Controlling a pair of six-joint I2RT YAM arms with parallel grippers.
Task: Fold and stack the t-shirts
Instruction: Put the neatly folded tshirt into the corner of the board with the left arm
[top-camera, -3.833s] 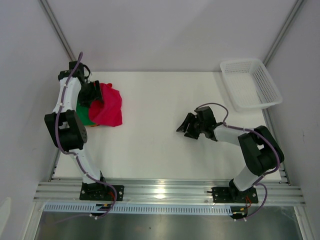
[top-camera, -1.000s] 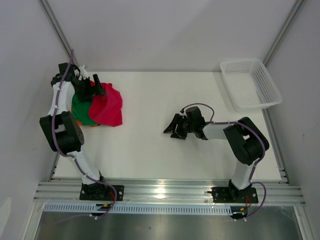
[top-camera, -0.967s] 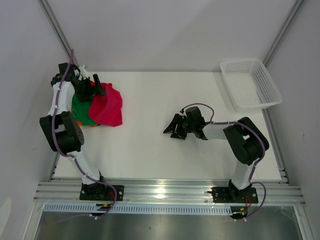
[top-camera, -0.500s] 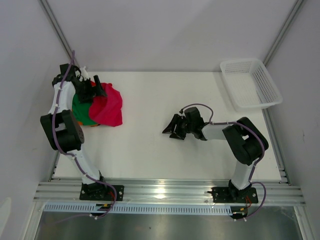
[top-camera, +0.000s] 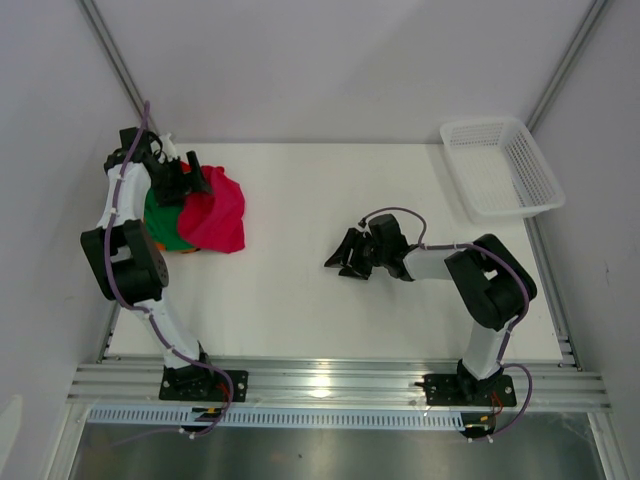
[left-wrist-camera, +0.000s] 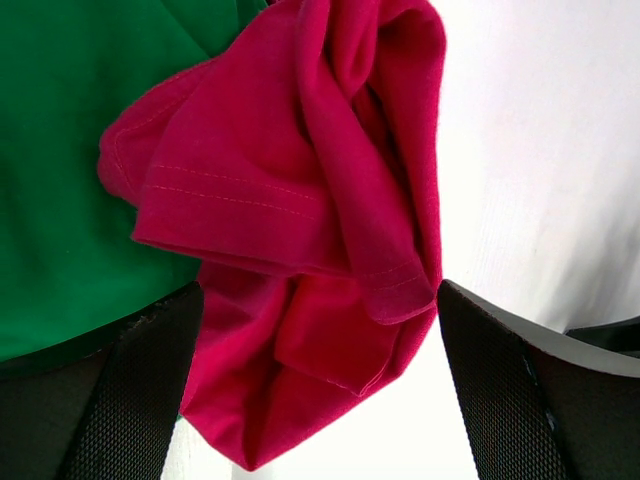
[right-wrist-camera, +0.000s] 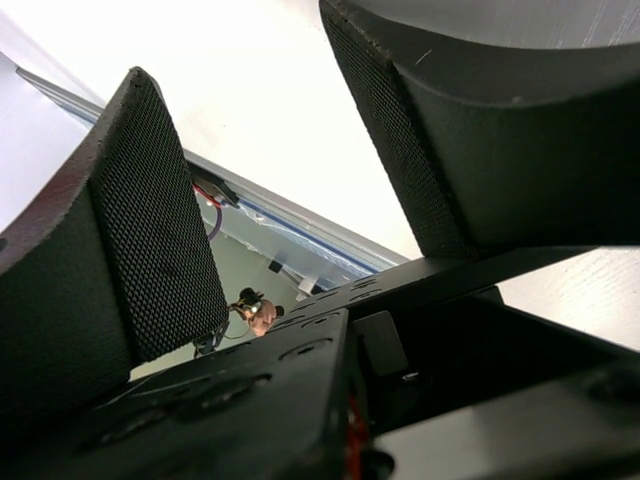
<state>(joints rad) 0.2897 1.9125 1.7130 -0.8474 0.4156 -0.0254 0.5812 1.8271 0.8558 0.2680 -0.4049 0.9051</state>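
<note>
Crimson t-shirt (left-wrist-camera: 300, 200): crumpled in a heap at the far left of the bench (top-camera: 330, 200), partly lying on the green t-shirt (left-wrist-camera: 60, 150); a stitched hem shows in the left wrist view, but no collar or sleeve can be told apart.
Other shirts: a sliver of orange shows at the near edge of the pile; nothing is folded or stacked yet.
Left fingers (left-wrist-camera: 130, 390): spread wide, straddling the bunched crimson cloth and gripping nothing.
Right fingers (right-wrist-camera: 150, 230): released and empty, low over bare bench near the middle, well apart from the pile.
Basket (top-camera: 480, 124): at the far right corner, away from both arms.
Step in hand, as I judge it: picking the crimson shirt off the pile to spread it flat.
Risk, layers: closing on this wad would likely pinch several folds at once, so the shirt would lift as a knot rather than open out.
Risk, green shirt: a deep bite could catch the green cloth beneath and drag both.
Risk, edge: the pile sits near the bench's left side, so a sideways tug might pull cloth over it.
</note>
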